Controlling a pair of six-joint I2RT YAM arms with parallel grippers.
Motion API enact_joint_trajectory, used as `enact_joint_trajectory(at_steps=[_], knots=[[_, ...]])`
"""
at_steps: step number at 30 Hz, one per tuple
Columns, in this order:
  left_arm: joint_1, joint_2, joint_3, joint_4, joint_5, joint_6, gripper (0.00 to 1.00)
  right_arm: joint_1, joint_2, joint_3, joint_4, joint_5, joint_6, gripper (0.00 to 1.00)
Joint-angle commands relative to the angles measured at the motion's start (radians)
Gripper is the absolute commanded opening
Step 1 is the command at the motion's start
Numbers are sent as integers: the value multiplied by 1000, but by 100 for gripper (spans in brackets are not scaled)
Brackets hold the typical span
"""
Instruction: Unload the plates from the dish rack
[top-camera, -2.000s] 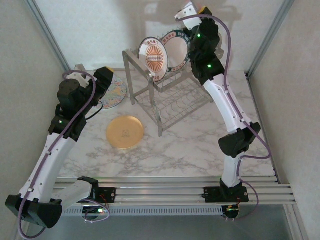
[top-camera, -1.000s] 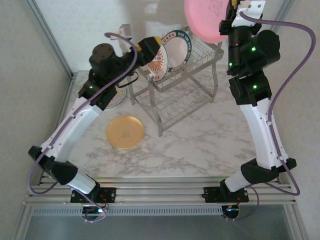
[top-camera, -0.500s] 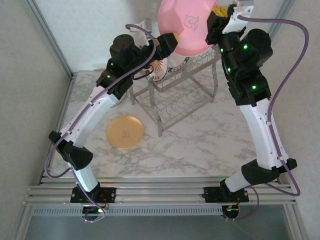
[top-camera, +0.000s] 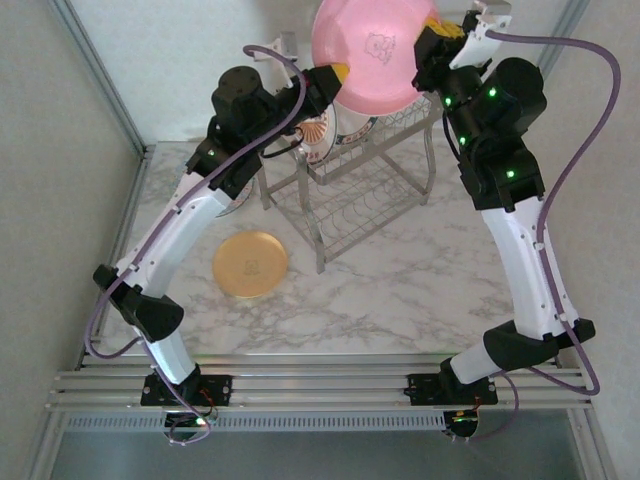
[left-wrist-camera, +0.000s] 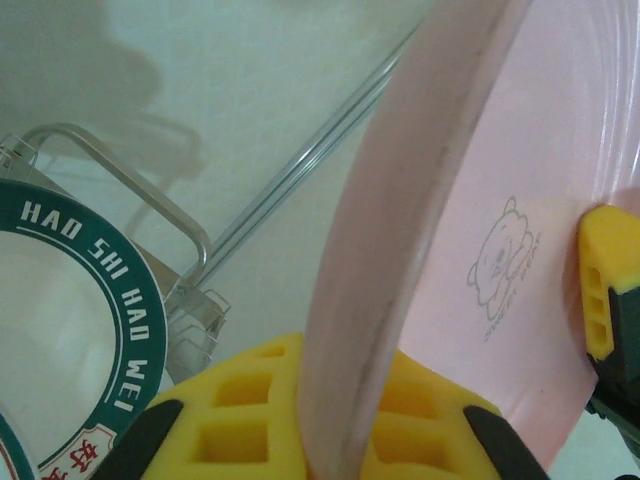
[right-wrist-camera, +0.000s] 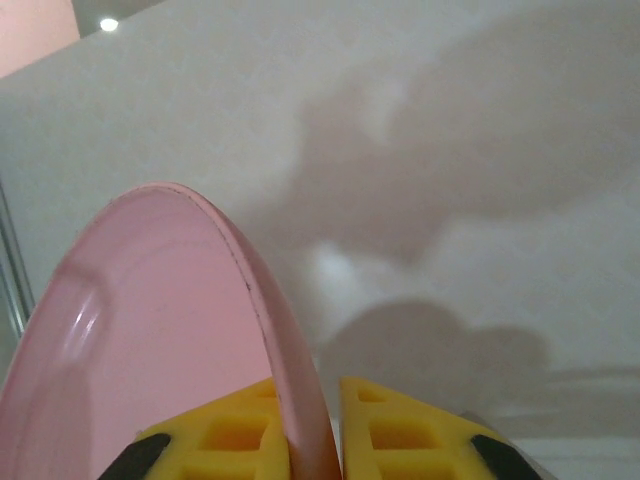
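A pink plate (top-camera: 375, 50) with a small bear print hangs high above the dish rack (top-camera: 350, 195), held at both edges. My left gripper (top-camera: 335, 78) is shut on its left rim, and my right gripper (top-camera: 432, 45) is shut on its right rim. In the left wrist view the pink plate (left-wrist-camera: 520, 180) runs edge-on between my yellow pads (left-wrist-camera: 230, 420). In the right wrist view the pink plate (right-wrist-camera: 150, 340) rises from my right gripper (right-wrist-camera: 322, 440). Two plates still stand in the rack's top tier: an orange-medallion plate (top-camera: 315, 132) and a green-rimmed plate (top-camera: 358, 125).
An orange plate (top-camera: 250, 264) lies flat on the marble table, left of the rack. A patterned plate (top-camera: 238, 200) lies further back, mostly hidden behind my left arm. The green-rimmed plate (left-wrist-camera: 90, 300) and the rack's wire (left-wrist-camera: 190, 235) sit close below my left gripper.
My right arm lifted the pink plate out of the rack. My left arm swung up and across to its left rim and has now shut on it.
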Motion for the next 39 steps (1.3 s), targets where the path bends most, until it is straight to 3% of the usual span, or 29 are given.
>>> enact_joint_trajectory(at_steps=[1, 3, 4, 6, 9, 13, 21, 29, 33, 39], knots=[[3, -10, 5, 19, -23, 8, 0, 21, -7, 20, 4, -111, 34, 0], [12, -20, -8, 46, -14, -17, 0, 22, 1, 32, -14, -123, 38, 1], [18, -27, -15, 59, -9, -32, 0, 21, 2, 35, -17, -125, 38, 10], [34, -45, -40, 94, 2, -67, 0, 22, 1, 35, -16, -127, 41, 37], [60, -76, -74, 141, 14, -108, 0, 22, 0, 35, -9, -138, 41, 63], [98, -122, -112, 161, 25, -142, 0, 22, -6, 31, 11, -175, 40, 77], [215, -306, -303, 151, 12, -197, 0, 22, -10, -1, 105, -334, 64, 83], [379, -568, -590, 118, 2, -304, 0, 24, -4, -19, 100, -395, 92, 83], [439, -705, -723, 16, -44, -356, 0, 27, -4, -16, 62, -411, 110, 83], [450, -848, -822, -260, -175, -371, 0, 34, -25, -40, -11, -424, 148, 82]])
